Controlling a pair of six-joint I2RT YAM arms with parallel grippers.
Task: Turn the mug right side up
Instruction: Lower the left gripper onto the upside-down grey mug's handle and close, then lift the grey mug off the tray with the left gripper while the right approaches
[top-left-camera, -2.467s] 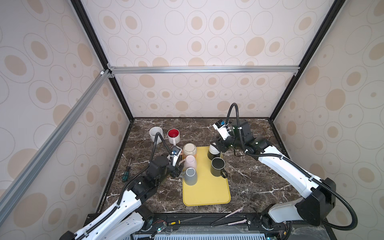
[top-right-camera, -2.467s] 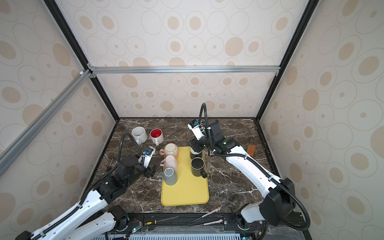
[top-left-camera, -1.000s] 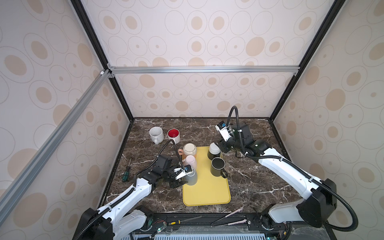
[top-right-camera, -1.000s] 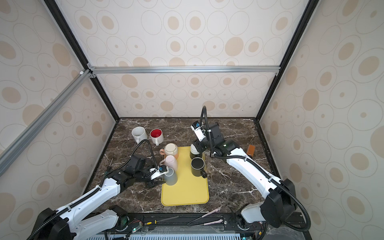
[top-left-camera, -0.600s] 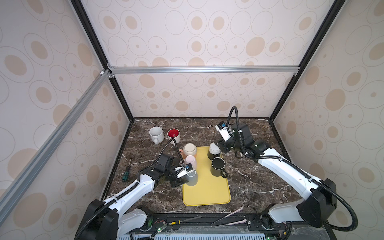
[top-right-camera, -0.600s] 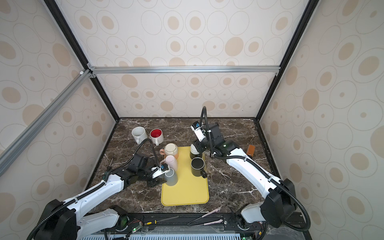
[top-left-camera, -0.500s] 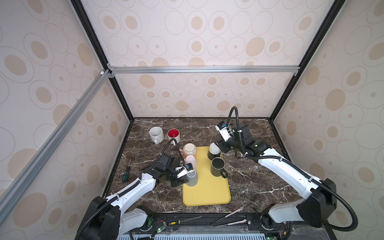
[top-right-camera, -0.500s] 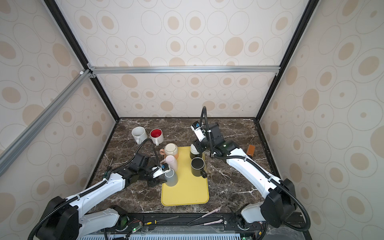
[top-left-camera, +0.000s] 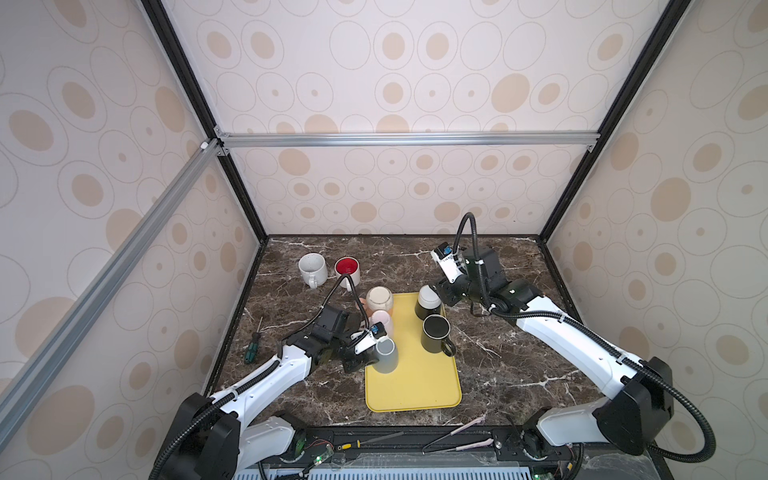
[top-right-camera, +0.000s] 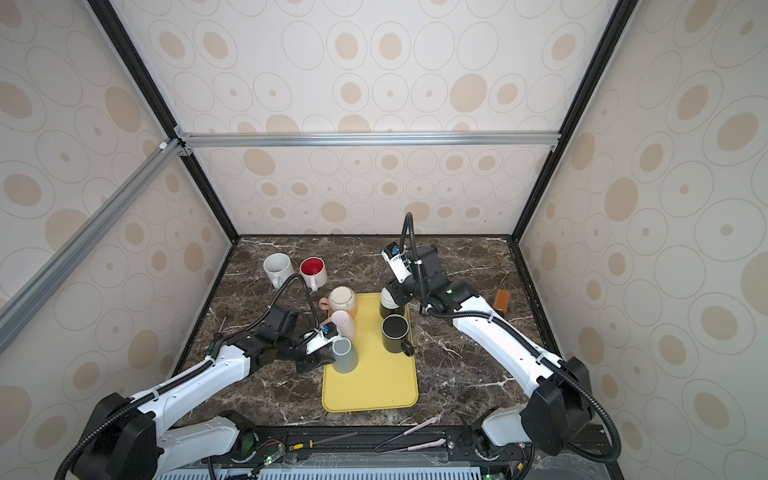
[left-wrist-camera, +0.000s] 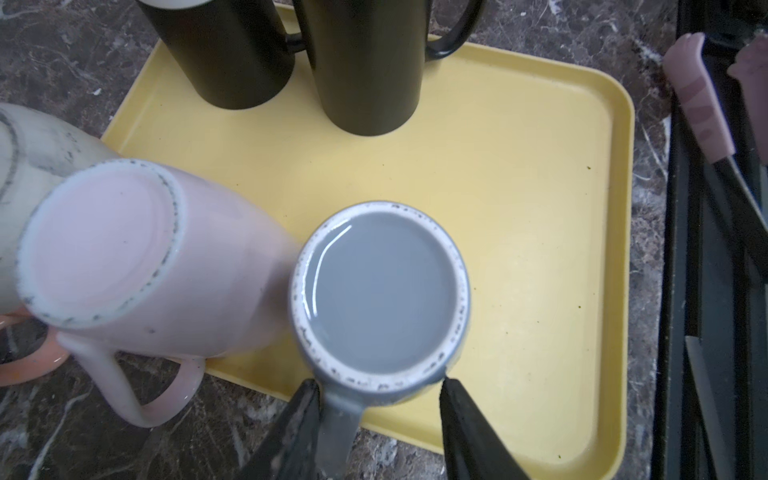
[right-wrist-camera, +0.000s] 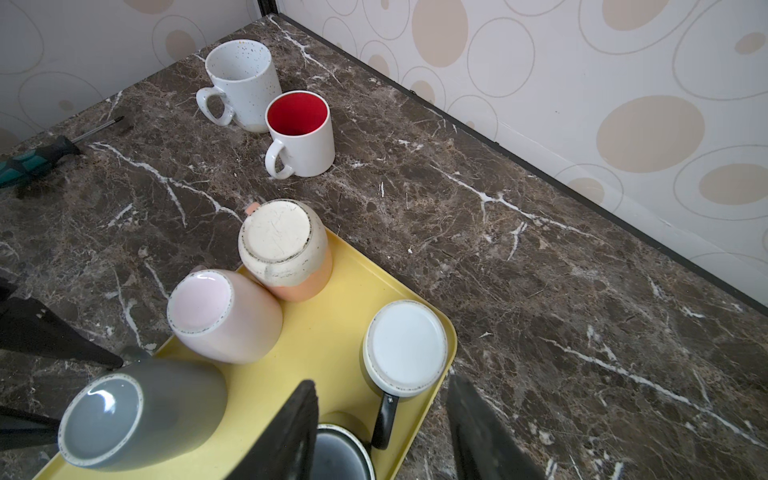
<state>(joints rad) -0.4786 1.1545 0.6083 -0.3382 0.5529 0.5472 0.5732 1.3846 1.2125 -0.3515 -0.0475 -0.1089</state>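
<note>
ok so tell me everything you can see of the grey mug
The grey mug is glossy, ceramic-looking, and stands upside down on the yellow tray near its left edge, base up with a speckled whitish foot ring. Its handle sticks out over the tray's rim, between the open fingers of the left gripper. The pink mug stands close beside it.

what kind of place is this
Probably a robot test cell: an aluminium frame and patterned wall panels enclose a marble-look tabletop, with a left arm and right arm mounted at its front.

gray mug (left-wrist-camera: 380, 291) mouth hidden, black mugs (left-wrist-camera: 365, 66) cropped
</note>
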